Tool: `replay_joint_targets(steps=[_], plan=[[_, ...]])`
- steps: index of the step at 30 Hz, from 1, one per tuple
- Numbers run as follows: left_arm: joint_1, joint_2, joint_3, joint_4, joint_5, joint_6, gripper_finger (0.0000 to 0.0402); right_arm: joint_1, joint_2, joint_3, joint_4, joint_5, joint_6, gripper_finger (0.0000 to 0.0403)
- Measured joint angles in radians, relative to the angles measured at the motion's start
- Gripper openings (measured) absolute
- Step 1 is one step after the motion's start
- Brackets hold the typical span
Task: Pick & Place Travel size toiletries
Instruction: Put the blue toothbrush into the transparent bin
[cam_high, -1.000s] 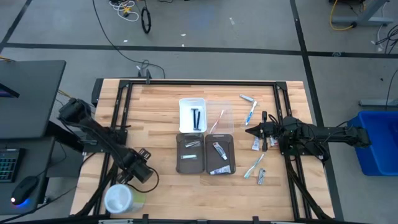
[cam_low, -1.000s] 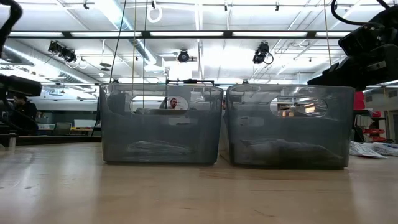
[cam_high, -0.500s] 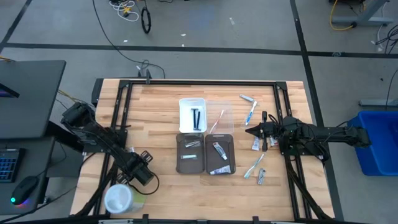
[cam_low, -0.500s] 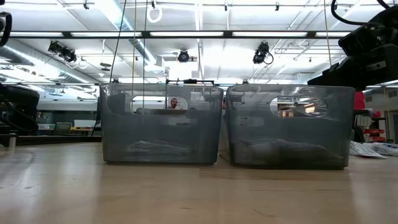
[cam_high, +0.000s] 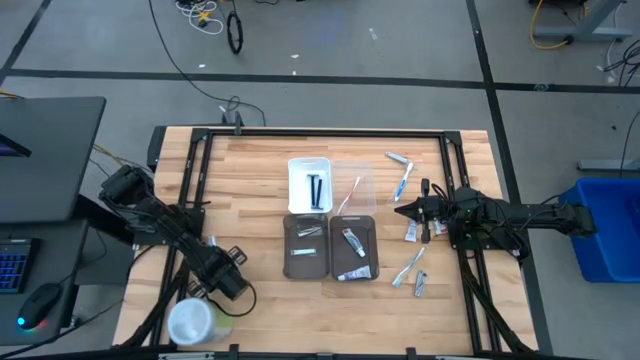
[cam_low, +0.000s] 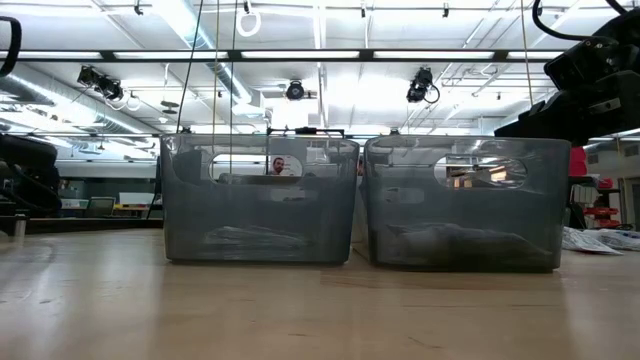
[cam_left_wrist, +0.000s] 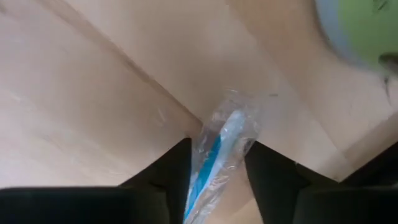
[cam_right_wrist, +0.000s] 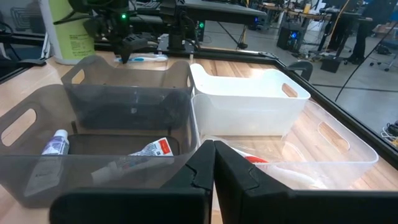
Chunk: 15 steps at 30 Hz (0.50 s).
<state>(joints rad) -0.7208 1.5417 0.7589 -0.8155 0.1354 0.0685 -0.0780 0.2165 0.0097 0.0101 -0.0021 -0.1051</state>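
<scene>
A light-blue and white toothbrush in a clear wrapper (cam_left_wrist: 219, 134) lies flat on the wood at the table's near left. My left gripper (cam_left_wrist: 217, 144) points straight down over it, open, with one dark finger on each side of the wrapper; in the high view the gripper (cam_high: 222, 278) covers it. More toiletries lie loose at the table's right (cam_high: 411, 268), and tubes lie in the grey trays (cam_high: 352, 250). My right gripper (cam_high: 402, 212) waits shut just right of the trays. My left gripper stands astride the toothbrush near one end, fingers across it and coming from above. The wrapper's edges reach both fingers (cam_left_wrist: 177, 168), but I cannot tell whether they touch. The toothbrush lies flat on the table.
A big round white-and-green container (cam_high: 192, 320) stands close by the left gripper at the near left corner. A white tray (cam_high: 309, 185), a clear tray (cam_high: 352, 185) and two grey trays (cam_high: 307, 250) fill the table's middle. Black frame rails (cam_high: 190, 215) run along the table's sides.
My left gripper has rolled a little about its downward-pointing line while staying over the toothbrush.
</scene>
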Motion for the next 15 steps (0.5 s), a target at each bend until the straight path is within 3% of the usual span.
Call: replay_joint_targets(steps=[7,15], plan=[[0.0,0.0,0.0,-0.002,-0.007,-0.004,0.0088,0.0,0.0,0.0,0.0,0.0,0.0,0.0013],[0.0,-0.002,0.0,-0.003,-0.011,-0.001,0.004,0.0,0.0,0.0,0.0,0.0,0.0,0.0013]])
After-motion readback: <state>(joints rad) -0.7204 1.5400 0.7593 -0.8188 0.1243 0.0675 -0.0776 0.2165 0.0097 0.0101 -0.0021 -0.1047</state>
